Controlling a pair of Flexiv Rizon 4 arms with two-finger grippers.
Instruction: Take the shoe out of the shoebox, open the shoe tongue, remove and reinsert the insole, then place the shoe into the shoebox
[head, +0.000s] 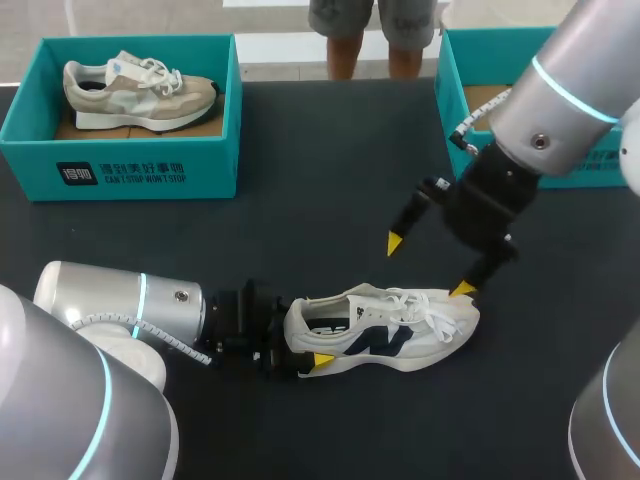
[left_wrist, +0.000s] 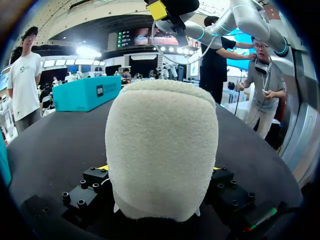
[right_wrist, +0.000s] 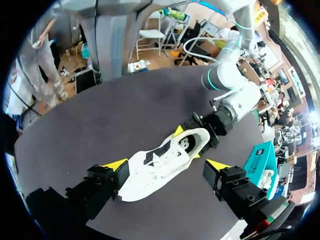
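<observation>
Two shoes and two teal cardboard shoeboxes are in view. One white shoe (head: 400, 330), with navy side marks and white laces, lies on its sole on the dark desk (head: 330, 150), outside both boxes, its toe toward the right arm's side. The left fingers (head: 322, 358) are clamped on its heel from both sides. In the left wrist view the heel's fleecy off-white back fills the space between them. The right fingers (head: 395, 243) stand wide apart over the laces and toe, holding nothing; one yellow tip meets the toe's outline in the head view, and I cannot tell whether it touches. The second shoe (head: 140, 90), beige and grey with a white sole, sits inside the far-left shoebox (head: 120, 165). The far-right shoebox (head: 452, 90) is largely hidden behind the right arm.
</observation>
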